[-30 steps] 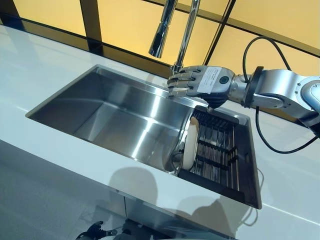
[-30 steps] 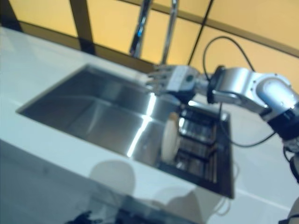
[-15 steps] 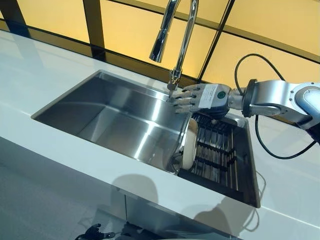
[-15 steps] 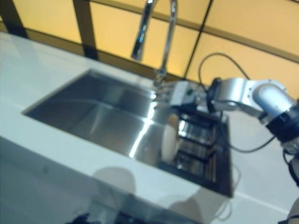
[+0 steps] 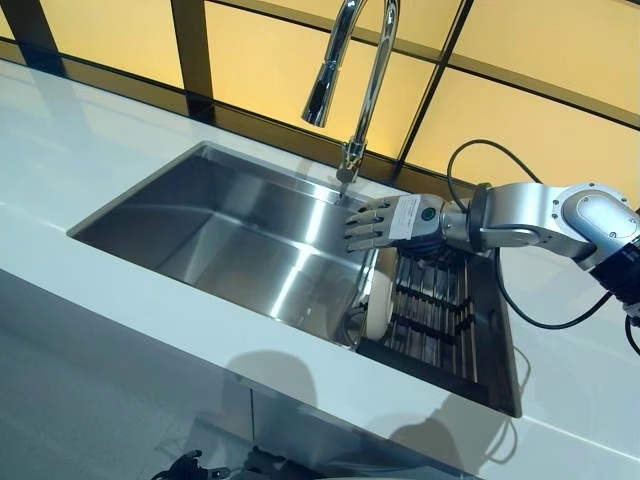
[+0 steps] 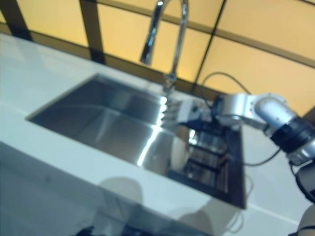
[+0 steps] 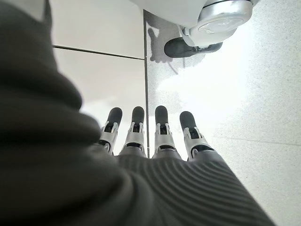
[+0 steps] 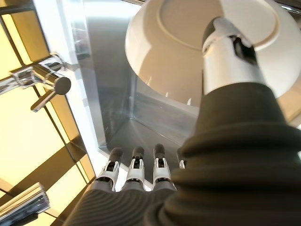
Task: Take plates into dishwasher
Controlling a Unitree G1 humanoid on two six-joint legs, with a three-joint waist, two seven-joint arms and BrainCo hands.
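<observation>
A white plate (image 5: 379, 296) stands on edge at the left end of a dark rack (image 5: 440, 312) set in the right part of the steel sink (image 5: 230, 225). My right hand (image 5: 386, 222) hovers just above the plate's top rim, open, fingers straight and pointing left over the basin. In the right wrist view the plate (image 8: 174, 37) shows past the thumb (image 8: 230, 56), not gripped, with the straight fingers (image 8: 134, 169) apart from it. My left hand (image 7: 146, 136) appears in its wrist view and at the bottom edge of the head views, open, fingers straight over the floor.
A tall curved chrome faucet (image 5: 360, 80) rises behind the sink, close above and behind my right hand. White countertop (image 5: 90, 150) surrounds the basin. Amber panels with dark frames back the counter. A wheeled base (image 7: 211, 19) stands on the floor.
My right hand has come down from beside the faucet base to just over the plate's rim. The head camera has shifted slightly. The plate has not moved.
</observation>
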